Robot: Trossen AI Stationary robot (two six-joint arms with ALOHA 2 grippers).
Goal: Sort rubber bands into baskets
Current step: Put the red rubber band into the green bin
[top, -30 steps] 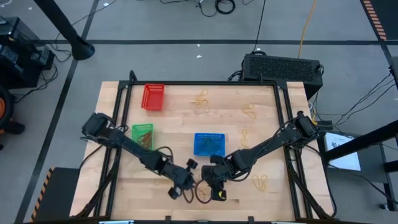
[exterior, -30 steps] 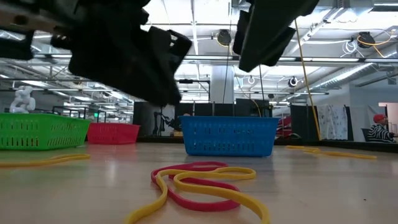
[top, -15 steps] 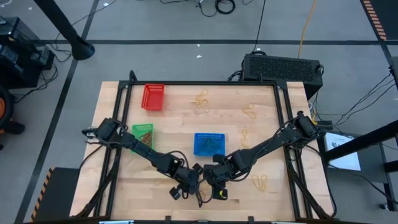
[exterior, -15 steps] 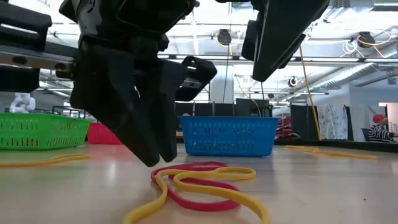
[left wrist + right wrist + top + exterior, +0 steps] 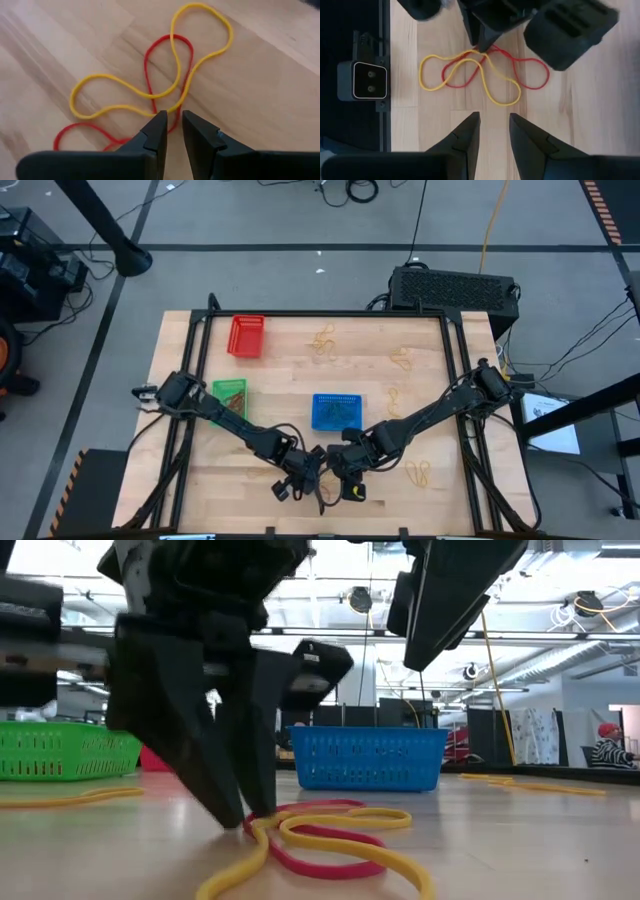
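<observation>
Hovering right down on the tangled red rubber band (image 5: 165, 75) and yellow rubber band (image 5: 125, 85) in front of the blue basket (image 5: 367, 758), left gripper (image 5: 170, 125) has its jaws slightly apart, nothing pinched, while right gripper (image 5: 494, 131) hangs above, open too.

Even, bright light falls from ceiling lamps (image 5: 360, 600) seen in the low view, glaring white against the roof. The desk (image 5: 290, 380) is evenly lit from above with only soft, short shadows. In the low view the left gripper (image 5: 240, 810) looms dark and slightly blurred, backlit. The wrist views are sharp on the wood, with faint shadows under the rubber bands (image 5: 170, 75).
</observation>
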